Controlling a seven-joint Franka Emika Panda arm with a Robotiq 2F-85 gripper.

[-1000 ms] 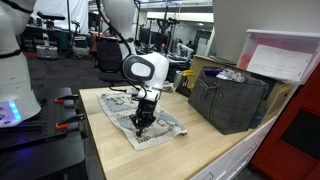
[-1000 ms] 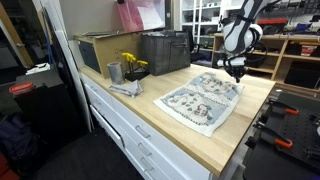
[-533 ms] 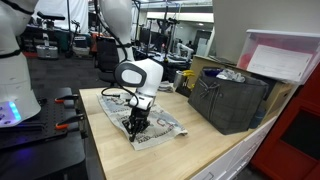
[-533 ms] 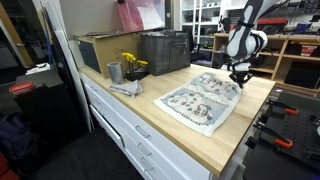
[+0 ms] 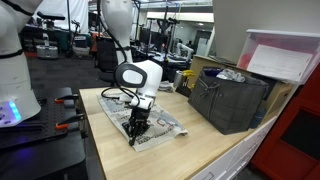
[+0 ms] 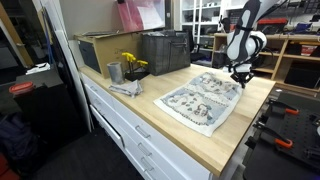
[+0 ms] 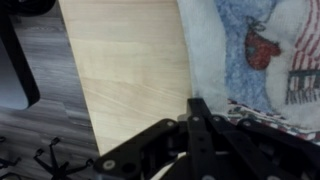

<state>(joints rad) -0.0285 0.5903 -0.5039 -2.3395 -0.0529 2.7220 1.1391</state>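
The black robot hand [image 5: 134, 134] is reaching down onto the near edge of the white printed cloth with red and blue figures [image 5: 160, 124], which is lying spread flat on the light wooden desk [image 5: 205, 150]. In the wrist view the fingers [image 7: 197, 112] are looking pressed together right at the cloth's border, beside bare wood. Whether any fabric is pinched between them cannot be told. In an exterior view a dark grey fabric bag [image 6: 165, 50] is standing behind the cloth, well apart from the hand.
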